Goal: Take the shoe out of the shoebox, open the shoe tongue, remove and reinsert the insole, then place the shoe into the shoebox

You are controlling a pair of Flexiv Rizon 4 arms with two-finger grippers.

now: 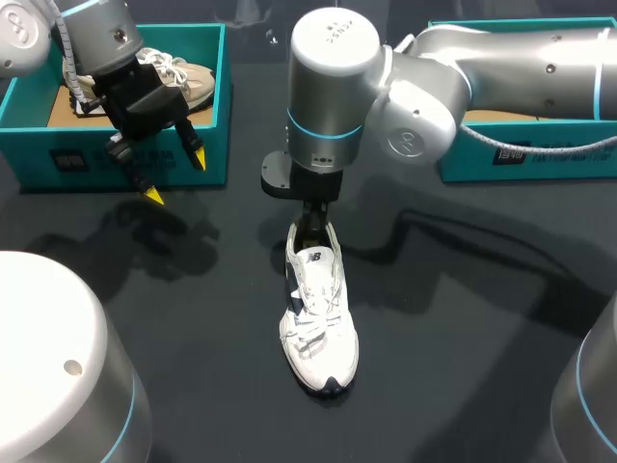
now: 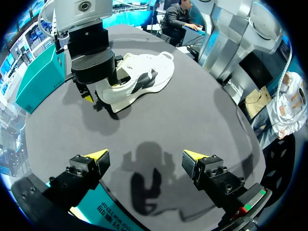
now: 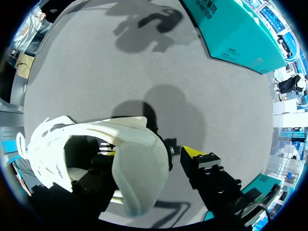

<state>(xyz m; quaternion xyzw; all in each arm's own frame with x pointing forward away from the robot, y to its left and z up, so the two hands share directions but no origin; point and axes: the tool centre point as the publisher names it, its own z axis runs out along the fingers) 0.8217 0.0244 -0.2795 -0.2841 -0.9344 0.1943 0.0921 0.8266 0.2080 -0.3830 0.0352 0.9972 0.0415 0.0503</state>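
Head view, starting at the left: a teal shoebox [image 1: 210,106] sits at the far edge with a beige shoe [image 1: 188,79] inside. My left gripper [image 1: 175,177] hangs just in front of it over the tabletop [image 1: 463,318], fingers spread wide and holding nothing. In the middle the white shoe [image 1: 318,323] stands on its sole, toe toward the near edge. My right gripper [image 3: 150,153] is at its heel, one finger inside the opening, the other just outside with a thin gap showing, not pinching. A second teal box [image 1: 501,159] sits far right

Dark table [image 1: 463,318]: white shoe [image 1: 318,328], two teal shoeboxes [image 1: 29,145].
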